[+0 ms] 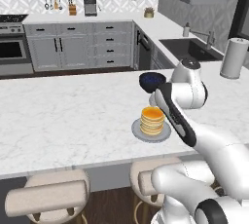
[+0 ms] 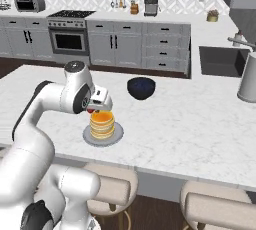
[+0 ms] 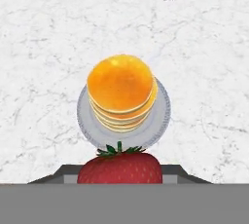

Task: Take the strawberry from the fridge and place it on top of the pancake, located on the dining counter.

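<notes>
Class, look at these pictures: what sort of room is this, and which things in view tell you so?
Most likely a home kitchen, computer-rendered. An oven sits among grey cabinets, a sink is set in the worktop, and a marble dining counter with stools holds a plate of pancakes.

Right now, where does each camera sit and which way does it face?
Left base view: behind the arm's left, facing the counter; the arm rises lower right.
Right base view: behind its right; the end effector holds the strawberry.
Hand view: looks down past the strawberry.
All share the pancakes.
</notes>
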Controlling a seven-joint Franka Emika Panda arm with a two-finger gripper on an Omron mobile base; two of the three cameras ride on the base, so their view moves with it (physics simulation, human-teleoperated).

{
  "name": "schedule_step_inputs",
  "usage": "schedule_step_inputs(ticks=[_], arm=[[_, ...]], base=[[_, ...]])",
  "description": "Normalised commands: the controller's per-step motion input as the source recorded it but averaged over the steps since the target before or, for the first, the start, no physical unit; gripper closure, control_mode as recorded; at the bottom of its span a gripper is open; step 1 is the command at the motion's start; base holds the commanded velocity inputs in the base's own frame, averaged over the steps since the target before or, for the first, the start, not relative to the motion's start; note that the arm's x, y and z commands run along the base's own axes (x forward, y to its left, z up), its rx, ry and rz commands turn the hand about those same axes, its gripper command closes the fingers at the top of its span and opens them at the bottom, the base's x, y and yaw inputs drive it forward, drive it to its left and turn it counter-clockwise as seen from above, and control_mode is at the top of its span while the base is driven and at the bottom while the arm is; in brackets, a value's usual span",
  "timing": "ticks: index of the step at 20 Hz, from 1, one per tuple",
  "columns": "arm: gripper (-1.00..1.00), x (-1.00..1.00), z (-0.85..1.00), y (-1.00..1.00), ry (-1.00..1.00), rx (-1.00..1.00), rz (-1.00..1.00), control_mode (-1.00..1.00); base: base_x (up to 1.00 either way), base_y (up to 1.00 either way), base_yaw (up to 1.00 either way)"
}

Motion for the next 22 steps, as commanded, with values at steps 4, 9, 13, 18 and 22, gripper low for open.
schedule_step_inputs(ticks=[4,9,13,18,22], arm=[[1.00,1.00,-0.32,0.00,0.14,0.00,0.00,-1.00],[1.00,0.71,-0.21,0.00,0.07,0.00,0.04,-1.00],[1.00,0.18,-0.39,0.05,0.03,-0.02,0.01,-1.00],[1.00,-0.12,-0.37,0.10,0.00,-0.01,0.00,-1.00],[1.00,-0.34,-0.18,0.07,0.00,0.00,0.00,-1.00]], base=[[0.00,0.00,0.00],[0.00,0.00,0.00],[0.00,0.00,0.00],[0.00,0.00,0.00],[0.00,0.00,0.00]])
